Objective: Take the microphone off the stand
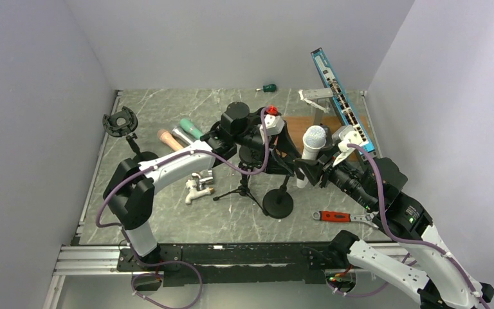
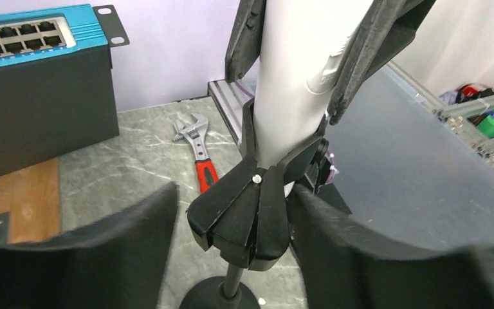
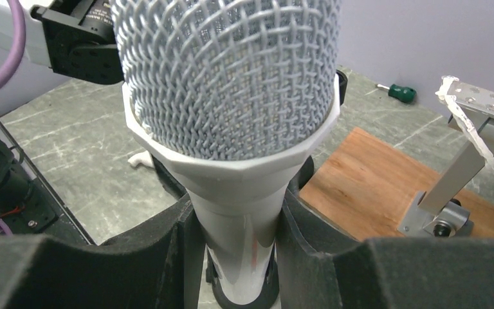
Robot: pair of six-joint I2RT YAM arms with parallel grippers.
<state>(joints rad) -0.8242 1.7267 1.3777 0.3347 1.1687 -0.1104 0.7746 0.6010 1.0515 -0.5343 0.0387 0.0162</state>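
Closest to the right wrist camera, the microphone (image 3: 225,96) filled most of my view, a silver mesh head on a pale grey body. The right gripper (image 3: 235,257) was closed on that body just below the head, with a black pad pressed against each side.

From the left wrist camera I saw the lower end of the body seated in the black clip (image 2: 244,212) at the top of the stand (image 1: 278,203), whose round base rested on the grey marbled table (image 1: 231,222). The left gripper (image 2: 231,254) straddled the clip with its jaws apart. I could see bare table through a gap between one finger (image 2: 103,257) and the clip. The other finger was just beside the clip, and I could not tell whether it touched.

From above, both arms met over the middle of the table, the left reaching in from the left and the right from the lower right.

A red-handled wrench (image 1: 334,217) lay on the table near the stand's base, towards the right arm. A blue network switch (image 1: 341,103) leaned along the right wall, with a wooden board (image 3: 386,180) on the table beside it and a metal bracket (image 3: 469,129) just beyond. A green-handled screwdriver (image 1: 269,87) lay near the back wall. A small black tripod (image 1: 241,187) stood just left of the stand.
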